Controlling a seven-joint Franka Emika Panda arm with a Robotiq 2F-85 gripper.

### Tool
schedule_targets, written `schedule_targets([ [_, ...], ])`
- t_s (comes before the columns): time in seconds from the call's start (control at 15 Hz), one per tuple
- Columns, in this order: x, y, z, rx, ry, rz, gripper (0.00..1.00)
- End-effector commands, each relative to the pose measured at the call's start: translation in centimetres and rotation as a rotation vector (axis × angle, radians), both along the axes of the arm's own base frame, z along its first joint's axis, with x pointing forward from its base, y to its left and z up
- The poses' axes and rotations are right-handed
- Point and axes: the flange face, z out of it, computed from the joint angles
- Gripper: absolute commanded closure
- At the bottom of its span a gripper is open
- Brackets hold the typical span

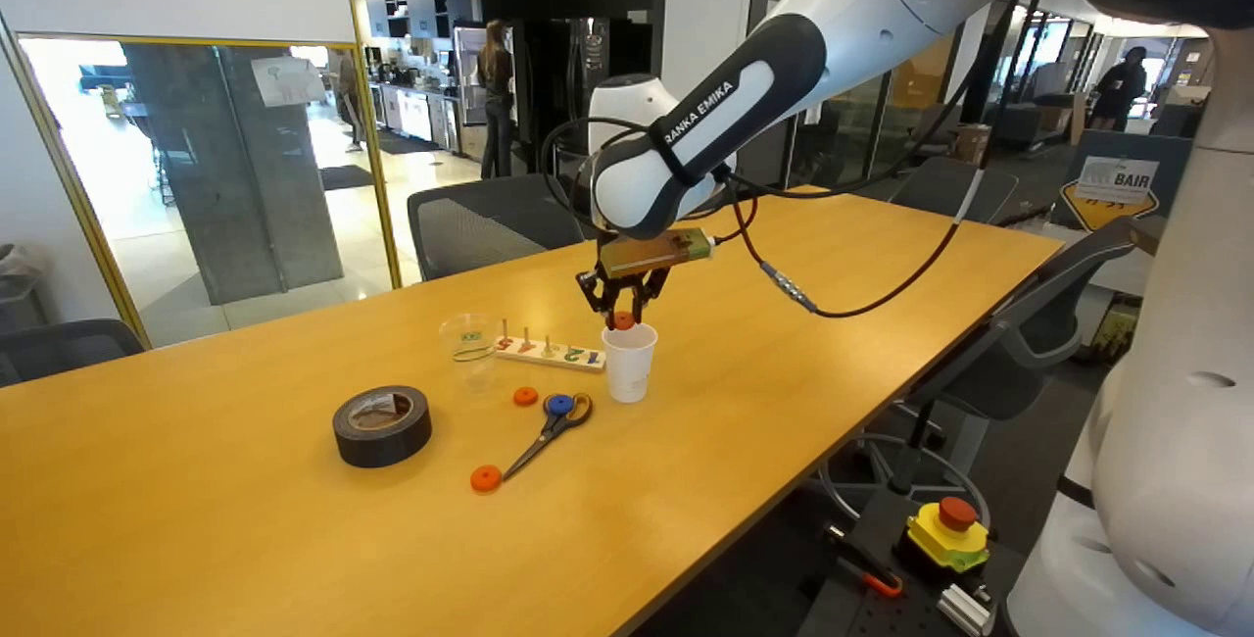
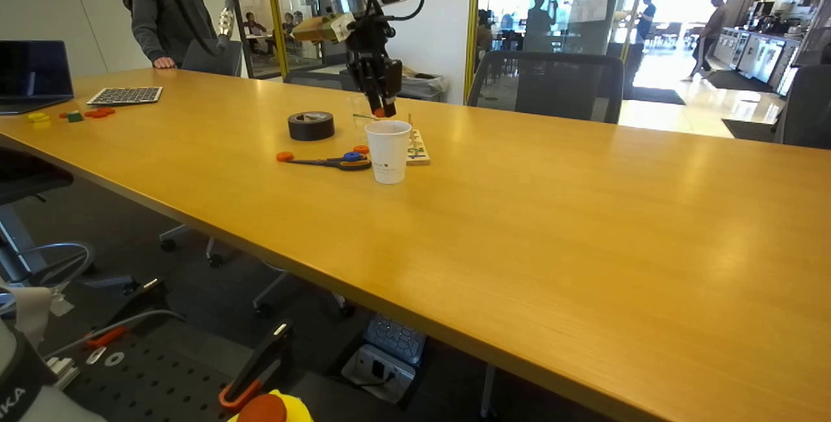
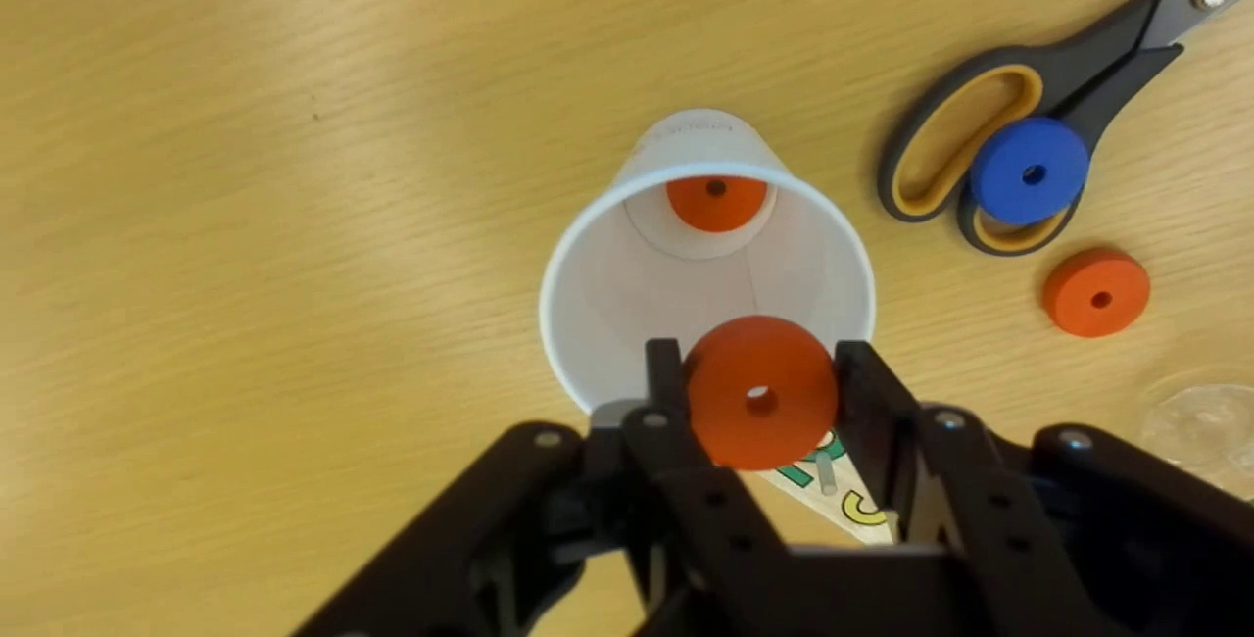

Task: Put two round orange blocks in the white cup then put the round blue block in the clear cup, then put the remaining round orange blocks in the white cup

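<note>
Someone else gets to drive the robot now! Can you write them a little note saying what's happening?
Gripper: shut on the held orange block, near the mouth of the white cup, not released yet.
Where: blue block on the handle of the scissors; loose orange block beside that handle; another loose one by the blade tips; clear cup near the peg board.
Done: one orange block shows inside the white cup.
Left: drop the held one in the white cup, blue in the clear cup, then both loose ones in the white cup.
</note>
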Motion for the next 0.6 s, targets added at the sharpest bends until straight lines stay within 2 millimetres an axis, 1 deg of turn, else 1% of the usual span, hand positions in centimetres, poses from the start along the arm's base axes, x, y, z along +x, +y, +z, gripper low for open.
schedule_targets([
  [0.0,0.5,-0.16,0.56,0.005,0.041,-0.06,0.79],
  [0.13,0.52,-0.23,0.47,0.007,0.06,-0.074,0.78],
  [0.2,0.59,-0.25,0.42,0.013,0.062,-0.08,0.35],
  [0.27,0.67,-0.27,0.37,0.018,0.062,-0.082,0.32],
  [0.33,0.78,-0.25,0.33,0.021,0.061,-0.084,0.26],
  [0.53,1.17,-0.18,0.16,0.023,0.054,-0.08,0.03],
])
